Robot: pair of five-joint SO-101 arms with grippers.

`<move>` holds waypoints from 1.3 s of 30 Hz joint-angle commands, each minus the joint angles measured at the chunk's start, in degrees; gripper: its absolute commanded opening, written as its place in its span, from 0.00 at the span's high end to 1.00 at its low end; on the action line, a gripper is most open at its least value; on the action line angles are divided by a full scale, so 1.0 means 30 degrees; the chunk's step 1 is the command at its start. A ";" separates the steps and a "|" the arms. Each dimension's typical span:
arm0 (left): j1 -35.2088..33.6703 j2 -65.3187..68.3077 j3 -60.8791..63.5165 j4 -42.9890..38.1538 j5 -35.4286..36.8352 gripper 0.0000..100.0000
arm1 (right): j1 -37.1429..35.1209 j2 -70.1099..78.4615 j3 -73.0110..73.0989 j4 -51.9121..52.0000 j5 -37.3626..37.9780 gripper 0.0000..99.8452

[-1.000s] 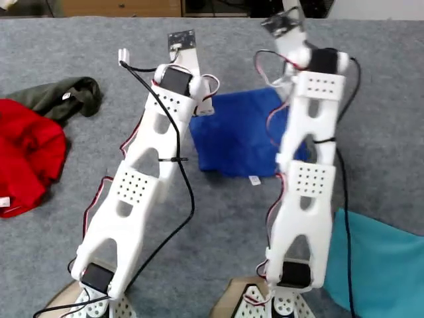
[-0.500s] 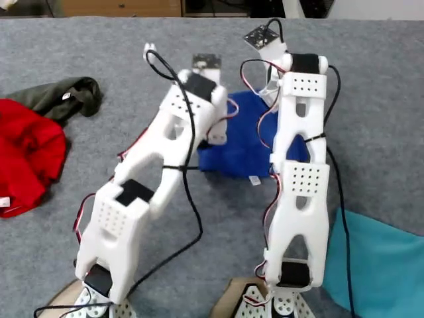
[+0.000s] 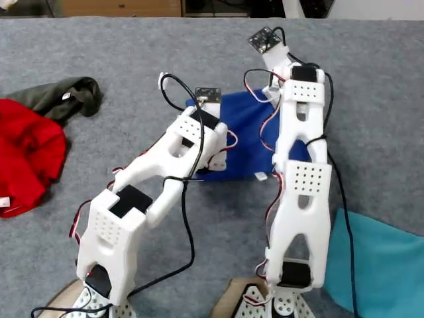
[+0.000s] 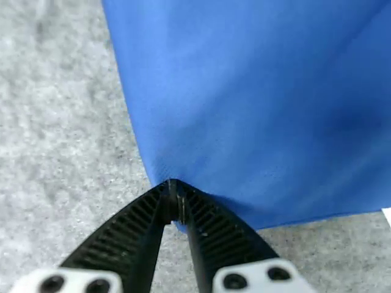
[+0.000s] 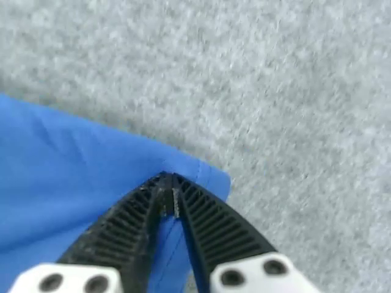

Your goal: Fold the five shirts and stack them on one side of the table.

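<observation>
— Blue shirt point(image 3: 245, 132): where?
— Spread flat in the middle of the grey table point(image 3: 119, 53), under both arms' wrists.
— And the left gripper point(image 4: 173, 201)?
— Down at the near left edge of the blue shirt, fingers clenched tight with the tips just pressing on the cloth.
— Right gripper point(image 5: 168, 195)?
— At the far corner of the same shirt, fingers pressed together on the hem, grasping it.
— Other shirts?
— Red shirt point(image 3: 26, 159) crumpled at the table's left edge, touching a dark green shirt point(image 3: 63, 96) bunched just beyond it. Teal shirt point(image 3: 381, 265) lying at the near right corner, well apart from the blue one.
</observation>
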 commanded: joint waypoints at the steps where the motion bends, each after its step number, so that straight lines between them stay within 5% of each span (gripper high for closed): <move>1: 0.0117 -0.1070 -0.0088 -0.0117 0.0205 0.98 | 0.0454 -0.0337 -0.0220 0.0059 0.0645 1.00; 11: -0.1289 -0.7282 -0.0322 0.0469 0.0059 0.98 | 0.0396 -0.1333 -0.6989 0.5656 0.0674 1.00; 17: -0.3487 -0.6139 0.0381 -0.5245 0.0088 0.98 | 0.0396 -0.1919 -1.1238 0.9612 0.0615 1.00; 22: -0.3370 -0.2242 -0.1231 -0.6799 0.0117 0.98 | 0.0806 -0.3590 -0.9568 1.1780 -0.0967 1.00; 31: -0.3546 0.4586 -1.0139 -0.2256 0.0176 0.98 | 0.1656 -0.7487 0.2418 1.1663 -0.4337 1.00; 39: -0.3722 0.8308 -1.5648 0.0527 0.0147 0.98 | 0.2154 -0.8366 1.0857 0.5714 -0.4454 1.00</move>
